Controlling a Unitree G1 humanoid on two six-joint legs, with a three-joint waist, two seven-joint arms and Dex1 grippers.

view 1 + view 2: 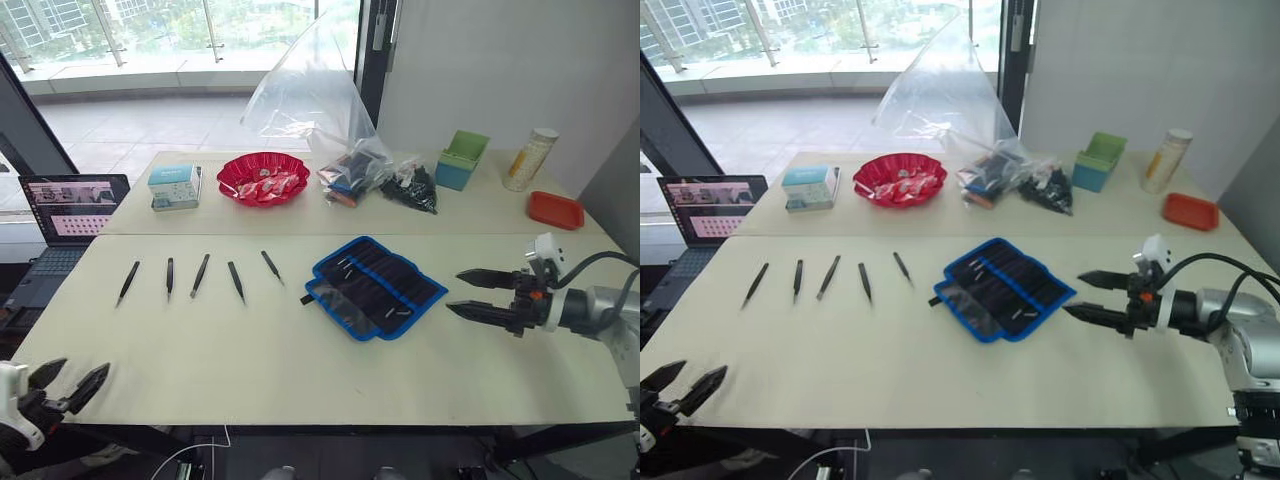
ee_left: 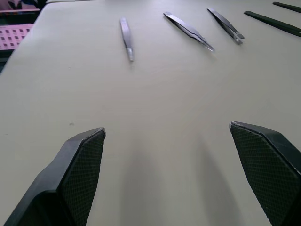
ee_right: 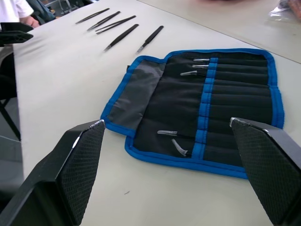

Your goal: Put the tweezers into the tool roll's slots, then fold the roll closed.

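**Five Tweezers Loose, Roll Open: Pick-Up Not Yet Begun**

Five tweezers (image 1: 200,275) lie in a row on the tabletop (image 1: 300,370), left of centre, each apart from its neighbours and pointing roughly near-to-far. We count five, although the task may concern only four of them.

The tool roll (image 1: 375,287) lies unfolded just right of the row, turned at an angle, its blue trim visible all round. In the right wrist view, the slots (image 3: 235,101) run side by side across the inner face, and a few small silvery tips already show in some of them; we cannot tell what those are.

The left gripper (image 1: 68,385) hovers at the near left corner of the tabletop, jaws spread wide and holding nothing. The right gripper (image 1: 482,295) hangs just right of the roll, jaws likewise wide apart and empty, pointing toward it.

We judge the task to be at its first step: no loose tweezer is grasped yet.

The next move calls for:
1. Reaching the left gripper far and slightly right to the nearest tweezer.
2. Closing across the slim body, which lies flat and offers little height to pinch.
3. Carrying it to a free slot, with the right gripper steadying the roll.

Folding comes last.
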